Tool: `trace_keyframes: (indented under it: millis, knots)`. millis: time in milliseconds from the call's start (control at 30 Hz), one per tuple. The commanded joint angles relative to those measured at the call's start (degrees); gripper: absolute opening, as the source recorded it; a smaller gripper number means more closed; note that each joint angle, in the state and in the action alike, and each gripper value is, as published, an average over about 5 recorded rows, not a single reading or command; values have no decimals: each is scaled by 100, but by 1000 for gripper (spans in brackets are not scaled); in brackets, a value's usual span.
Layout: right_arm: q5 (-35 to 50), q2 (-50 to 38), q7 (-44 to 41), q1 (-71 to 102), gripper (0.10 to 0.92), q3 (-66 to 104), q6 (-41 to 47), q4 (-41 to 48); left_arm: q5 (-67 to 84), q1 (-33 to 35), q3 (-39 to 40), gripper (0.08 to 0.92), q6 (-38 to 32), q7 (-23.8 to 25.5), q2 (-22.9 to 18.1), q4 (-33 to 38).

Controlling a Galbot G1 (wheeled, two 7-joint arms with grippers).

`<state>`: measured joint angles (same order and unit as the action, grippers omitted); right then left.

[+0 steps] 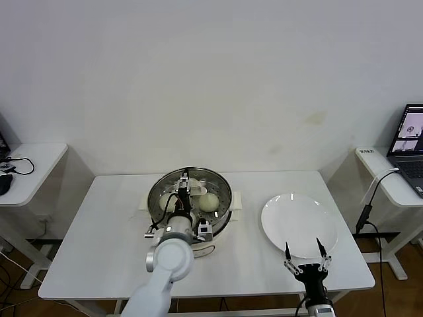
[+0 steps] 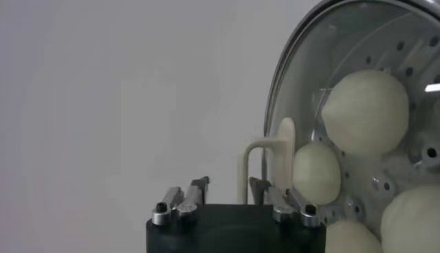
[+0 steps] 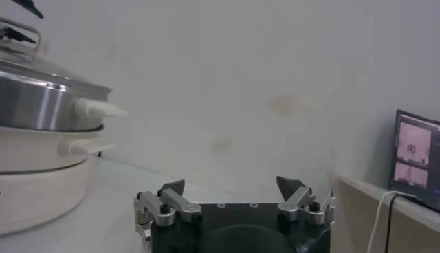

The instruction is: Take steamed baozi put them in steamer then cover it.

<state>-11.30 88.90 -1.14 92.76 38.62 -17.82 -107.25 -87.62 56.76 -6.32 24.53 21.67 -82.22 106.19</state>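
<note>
On the white tabletop (image 1: 99, 224), the clear glass cover (image 2: 357, 55) sits on the shiny steamer (image 1: 221, 188) over cream-white baozi (image 2: 364, 110), left gripper (image 1: 187, 187) open around its handle (image 2: 275, 161), right gripper (image 1: 304, 252) open near the plate (image 1: 297, 221).

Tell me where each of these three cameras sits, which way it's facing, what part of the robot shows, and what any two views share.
Head view: on the head, looking forward and down at the white table; both arms show, left gripper over the steamer, right gripper at the plate.
Left wrist view: on the left wrist, facing the cover and baozi; its open fingers show.
Right wrist view: on the right wrist, facing the wall; its open fingers show.
Shared: head and right wrist views both show the steamer and laptop.
</note>
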Motion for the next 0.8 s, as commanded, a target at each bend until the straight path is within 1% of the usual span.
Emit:
trace_keyframes:
  millis: [33,133,200,267,333,400,433,500,600,700,800]
  knots:
    - [-16,-8,0,34,823,-10,-7,-24,104,745,-44,682,-72,-35,301,957]
    - [-13,-24,1,54,823,-19,-14,-29,280,1093,-111,765,-151,-137,471,1413]
    - [-1,-41,1,63,823,-27,-16,-26,528,1364,-180,802,-223,-265,598,1779]
    - [20,-66,0,70,823,-31,-13,-23,838,1692,-273,816,-289,-429,720,2171]
    - [67,-115,-7,85,823,-31,-5,-26,1230,2165,-445,821,-357,-656,803,2550]
    - [140,-200,-25,119,823,-29,4,-46,1970,2750,-750,822,-477,-1096,815,2820]
    - [183,-255,-38,144,823,-27,8,-62,2443,3023,-930,823,-554,-1369,808,2923]
    - [264,-352,-66,183,823,-31,21,-96,3851,3499,-1437,823,-903,-2033,793,3032]
    - [299,-377,-103,180,823,-73,83,-137,6459,3904,-2350,823,-1781,-2818,823,2892]
    - [256,-333,-134,171,823,-141,146,-154,8831,4172,-3046,823,-2391,-3230,875,2650]
    - [234,-337,-170,217,823,-177,163,-143,10106,4446,-3402,823,-2382,-3437,946,2509]
